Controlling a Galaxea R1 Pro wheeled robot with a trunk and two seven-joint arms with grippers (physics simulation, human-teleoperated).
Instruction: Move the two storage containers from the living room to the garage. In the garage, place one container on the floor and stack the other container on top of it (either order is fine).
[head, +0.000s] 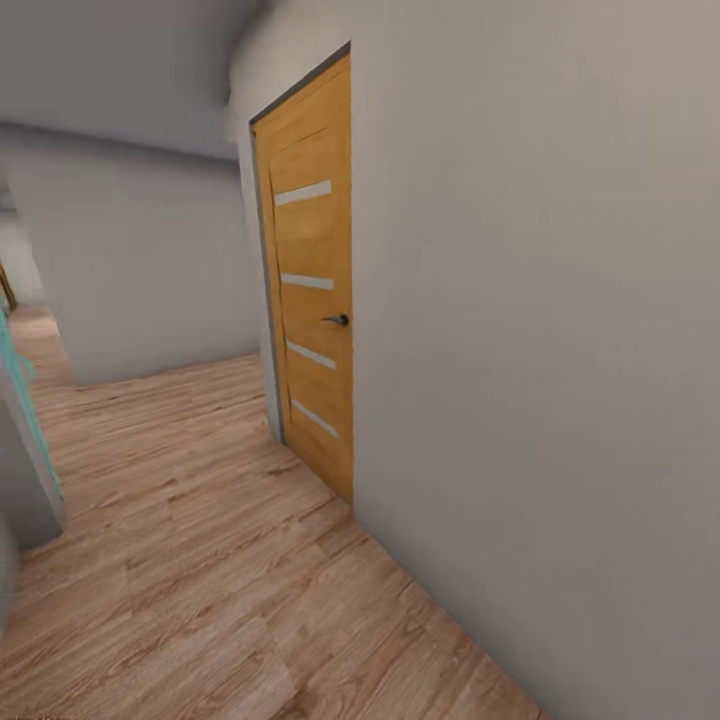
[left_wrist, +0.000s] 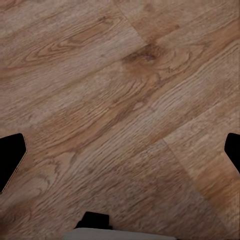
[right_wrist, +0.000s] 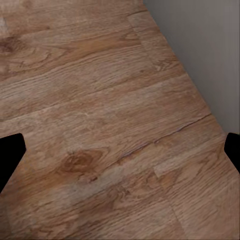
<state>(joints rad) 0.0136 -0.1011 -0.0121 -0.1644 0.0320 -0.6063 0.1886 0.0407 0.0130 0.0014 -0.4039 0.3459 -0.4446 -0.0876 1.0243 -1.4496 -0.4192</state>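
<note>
Door (head: 312, 280): one, orange wood, shut in the right-hand wall (head: 540, 330).
Glazed strips (head: 303, 192) in the door: four, pale, stacked one above another.
Handle (head: 338, 320): one, dark, at the door's right edge.
Plank floor (head: 200, 560): one, light wood; also under both wrist cameras.
Teal-edged panel (head: 25, 420): one, at the left border, kind not discernible.
Left gripper (left_wrist: 122, 152): one, two dark fingers (left_wrist: 10, 157), spread wide, nothing between them.
Right gripper (right_wrist: 122, 152): one, two dark fingers (right_wrist: 10, 157), likewise apart.
</note>
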